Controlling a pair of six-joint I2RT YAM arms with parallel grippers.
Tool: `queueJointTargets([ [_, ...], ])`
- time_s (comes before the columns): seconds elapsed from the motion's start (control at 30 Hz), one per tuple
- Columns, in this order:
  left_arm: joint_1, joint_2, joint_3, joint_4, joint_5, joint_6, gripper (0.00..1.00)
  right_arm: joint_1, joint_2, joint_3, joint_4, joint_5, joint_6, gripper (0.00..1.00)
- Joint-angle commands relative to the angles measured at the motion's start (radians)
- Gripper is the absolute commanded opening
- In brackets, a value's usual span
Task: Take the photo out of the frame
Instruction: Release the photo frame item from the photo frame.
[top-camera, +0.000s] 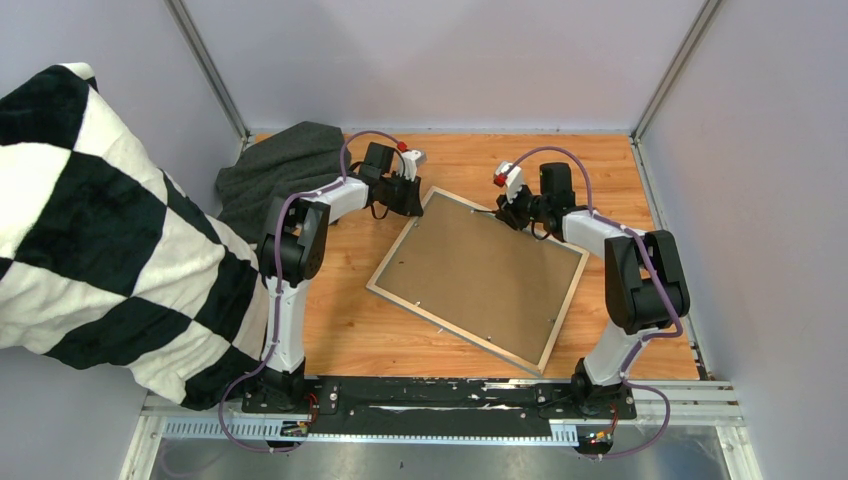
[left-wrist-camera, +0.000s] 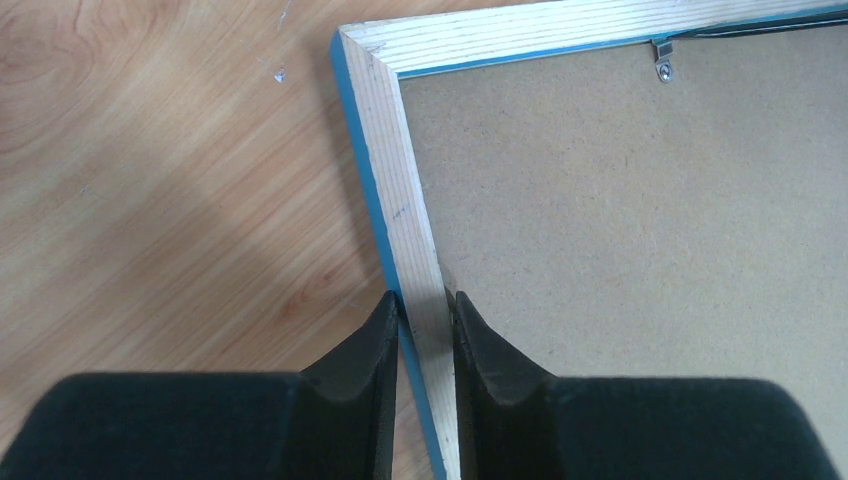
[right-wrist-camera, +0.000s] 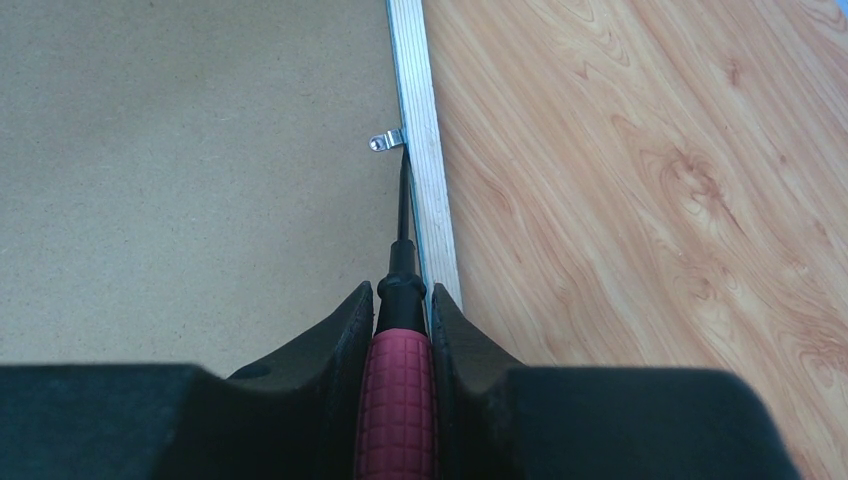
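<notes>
The frame (top-camera: 398, 243) lies face down and askew on the wooden table, its brown backing board (top-camera: 480, 272) facing up. The photo is hidden beneath the board. My left gripper (left-wrist-camera: 424, 300) is shut on the frame's pale wood rail (left-wrist-camera: 410, 210), a little below its far-left corner, where the blue edge shows. My right gripper (right-wrist-camera: 400, 290) is shut on a screwdriver (right-wrist-camera: 398, 390) with a dark red handle. The screwdriver's black shaft runs along the frame's far rail (right-wrist-camera: 425, 150), and its tip touches a small metal tab (right-wrist-camera: 386, 141) that overlaps the board.
A dark grey cloth (top-camera: 285, 165) is bunched at the back left of the table. A large black-and-white checked cloth (top-camera: 90, 230) hangs over the left side. The metal tab (left-wrist-camera: 662, 66) sits on the frame's top rail. Grey walls enclose the table.
</notes>
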Motion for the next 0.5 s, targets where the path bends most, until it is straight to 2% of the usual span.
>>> queueJointTargets([
  [0.0,-0.028,0.084,-0.049,-0.122,0.056,0.029,0.0,0.003,0.017,0.021,-0.012,-0.01,0.004,0.0],
  [0.47,-0.028,0.086,-0.048,-0.123,0.058,0.029,0.0,-0.003,-0.101,-0.027,0.049,0.016,0.005,0.0],
])
